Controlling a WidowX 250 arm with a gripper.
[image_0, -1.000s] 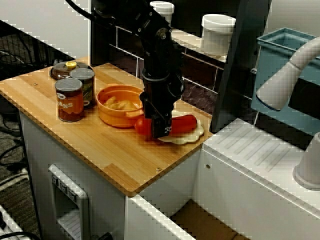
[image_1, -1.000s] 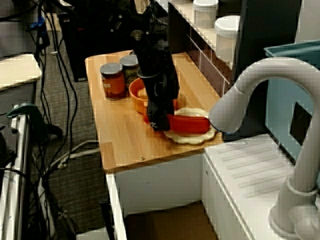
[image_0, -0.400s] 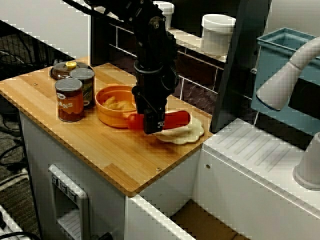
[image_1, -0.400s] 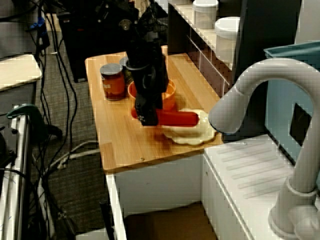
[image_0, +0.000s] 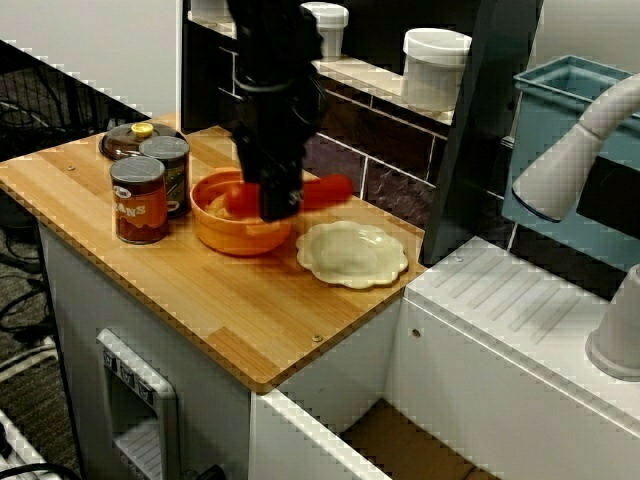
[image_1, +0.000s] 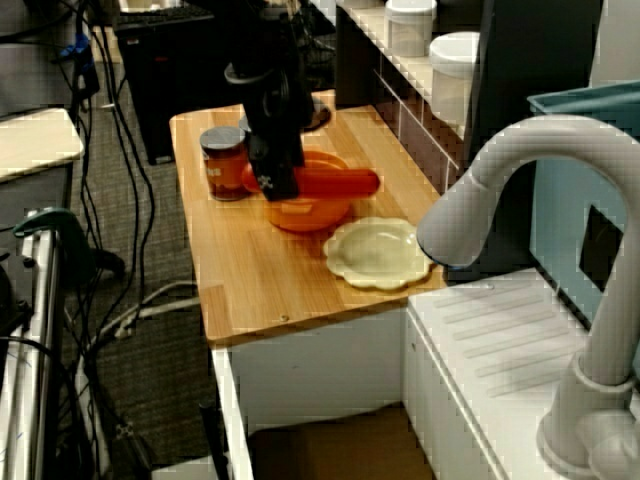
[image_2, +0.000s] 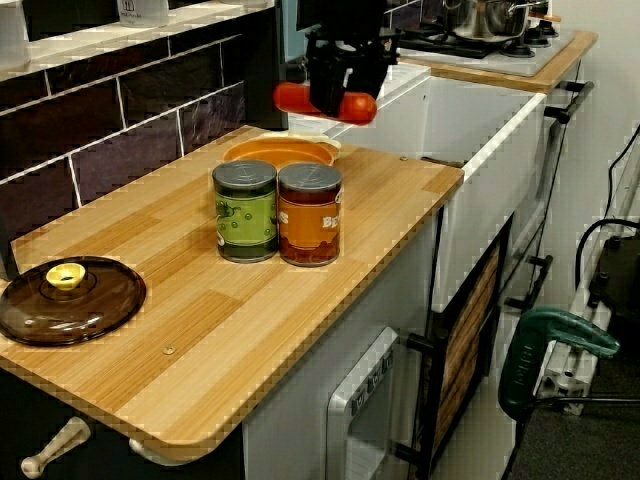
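My gripper (image_0: 272, 205) is shut on a red sausage (image_0: 325, 190) and holds it level in the air over the orange bowl (image_0: 240, 238). The bowl holds some pale food. In the view from the sink end the gripper (image_1: 278, 185) hangs over the bowl (image_1: 310, 213), and the sausage (image_1: 342, 182) sticks out to the right. A cream scalloped plate (image_0: 352, 253) lies bare to the right of the bowl. In the low view along the counter the gripper (image_2: 335, 105) carries the sausage (image_2: 290, 97) above the bowl (image_2: 280, 152).
Two cans, one red (image_0: 138, 200) and one green (image_0: 170, 165), stand left of the bowl. A brown glass lid (image_2: 65, 300) lies at the counter's far left. White jars (image_0: 435, 65) sit on the back shelf. A white sink faucet (image_1: 500, 180) rises at right.
The gripper has lifted the sausage off the cream plate and carried it up and to the left, over the orange bowl. The plate is now bare.
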